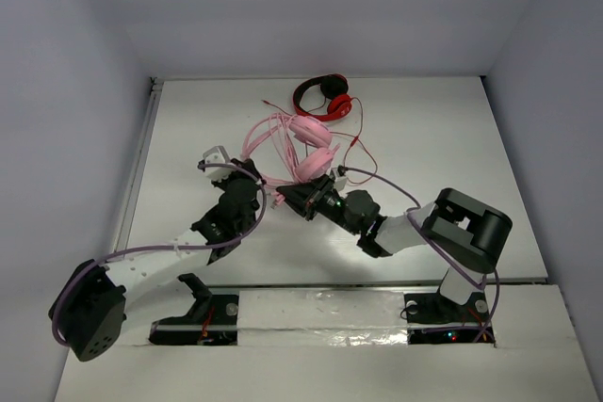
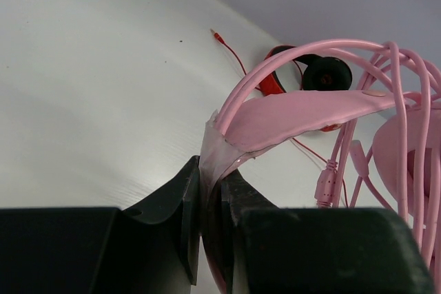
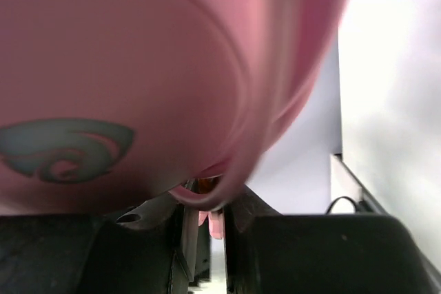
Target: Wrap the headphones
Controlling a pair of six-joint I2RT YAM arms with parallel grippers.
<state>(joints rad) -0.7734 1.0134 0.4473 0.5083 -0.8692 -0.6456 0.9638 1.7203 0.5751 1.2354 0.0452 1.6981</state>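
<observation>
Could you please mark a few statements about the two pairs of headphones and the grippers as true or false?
1. The left gripper is shut on the headband of the pink headphones. True.
2. The red-and-black headphones lie on the near side of the pink headphones, toward the arms. False: they lie on the far side.
3. Strands of the pink cable run over the headband. True.
4. The right gripper hangs open, clear of everything. False: its jaws are closed on a pink part just under an ear cup of the pink headphones.
</observation>
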